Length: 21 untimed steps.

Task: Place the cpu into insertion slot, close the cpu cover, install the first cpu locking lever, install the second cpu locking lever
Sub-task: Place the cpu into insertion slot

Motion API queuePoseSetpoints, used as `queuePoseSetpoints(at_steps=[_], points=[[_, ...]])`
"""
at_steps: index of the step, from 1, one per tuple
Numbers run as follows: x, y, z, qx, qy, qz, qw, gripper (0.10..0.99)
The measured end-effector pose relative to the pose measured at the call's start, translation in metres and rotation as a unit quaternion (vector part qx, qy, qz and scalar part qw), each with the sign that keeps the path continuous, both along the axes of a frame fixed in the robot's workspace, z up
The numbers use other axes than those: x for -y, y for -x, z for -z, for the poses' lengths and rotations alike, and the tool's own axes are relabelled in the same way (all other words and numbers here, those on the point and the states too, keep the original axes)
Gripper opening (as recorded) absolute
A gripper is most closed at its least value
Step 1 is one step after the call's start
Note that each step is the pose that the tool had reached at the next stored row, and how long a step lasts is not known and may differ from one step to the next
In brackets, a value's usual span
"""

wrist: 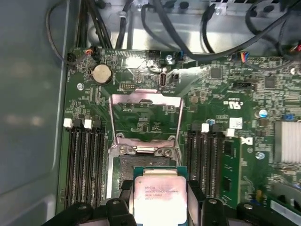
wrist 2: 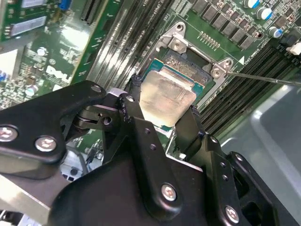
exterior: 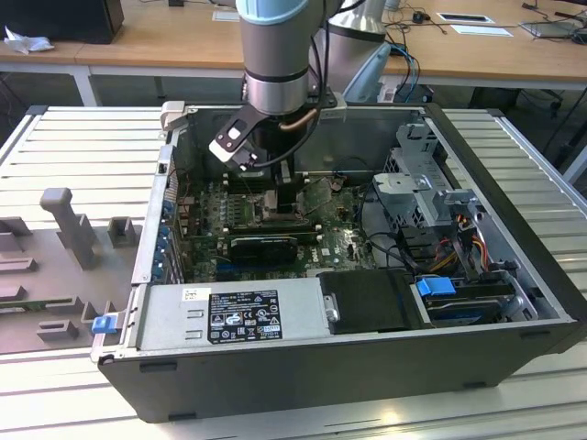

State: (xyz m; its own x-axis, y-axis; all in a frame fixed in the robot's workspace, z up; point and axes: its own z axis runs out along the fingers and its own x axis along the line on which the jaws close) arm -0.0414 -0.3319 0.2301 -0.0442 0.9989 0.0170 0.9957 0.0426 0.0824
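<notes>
Pinching the cpu (wrist 2: 167,92) by two opposite edges with the end effector (wrist 2: 160,112), fingers (wrist 2: 134,117) closed on it. Hovering it right at the insertion slot (wrist 2: 190,63), directly under the fingertips; not possible telling whether it is touching the rim. Seeming to be carrying it slightly askew to the slot in the second wrist view, so risking a corner catching on the dark rim, or the contacts bending if pressing down misaligned. Also risking the chip slipping, gripping such thin edges. Judging the cpu cover (wrist: 145,110), standing open just beyond the slot from the end effector, as no obstacle, though possibly dropping shut if jolted.

Working inside the open computer case (exterior: 321,367) lying on the ribbed table (exterior: 73,137). Containing, from the exterior view's left to right: the green motherboard (exterior: 335,240) beneath the end effector, the power supply (exterior: 243,316) in front of it, the drive cage (exterior: 422,183) well off to one side. Showing bare contacts in the slot past the chip's edge.
</notes>
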Motion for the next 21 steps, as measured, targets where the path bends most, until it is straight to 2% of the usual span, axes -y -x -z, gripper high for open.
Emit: queuePoseSetpoints(at_steps=[5,9,13,14,21], points=[[-0.0045,0.0014,0.0102,0.0,0.0009,0.004,1.0,0.541],[-0.0067,0.0022,0.0137,0.0,0.0009,0.01,1.0,0.541],[-0.0131,0.0021,0.0171,0.0,0.001,0.01,1.0,0.541],[-0.0144,0.002,0.0205,0.0,0.0017,0.013,0.9999,0.541],[-0.0144,0.0003,0.03,-0.0002,0.0021,0.022,0.9998,0.541]])
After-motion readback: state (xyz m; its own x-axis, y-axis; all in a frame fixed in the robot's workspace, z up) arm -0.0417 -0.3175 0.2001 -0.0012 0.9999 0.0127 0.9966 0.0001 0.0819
